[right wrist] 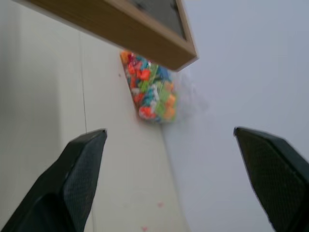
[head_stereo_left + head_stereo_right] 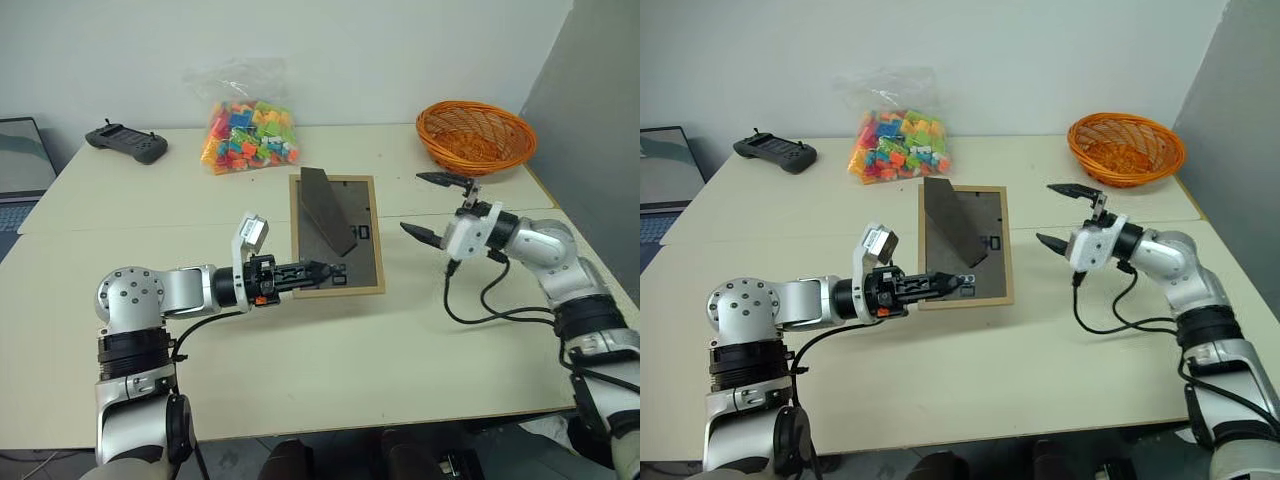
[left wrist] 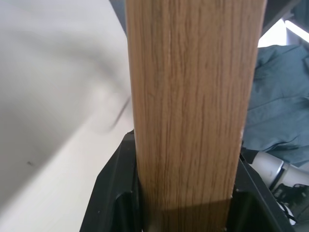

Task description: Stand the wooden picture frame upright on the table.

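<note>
Your left hand (image 2: 312, 271) is clamped on the left edge of the wooden picture frame (image 2: 336, 234), lifting it off the worktop (image 2: 400, 340); next tip it upright onto its stand while your right hand (image 2: 432, 207) waits just beside it, spread wide.

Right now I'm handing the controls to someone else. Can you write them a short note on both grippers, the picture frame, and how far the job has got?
Left gripper: shut on the left edge of the wooden picture frame, holding it back-side up, stand folded out on top.
Right gripper: open, holding nothing, just right of the frame.
Frame: over the middle of the table; whether its far edge is lifted off the table cannot be told.
Done: frame gripped by the left fingers.
Left: tip it up and set it standing on its stand, then release.
</note>
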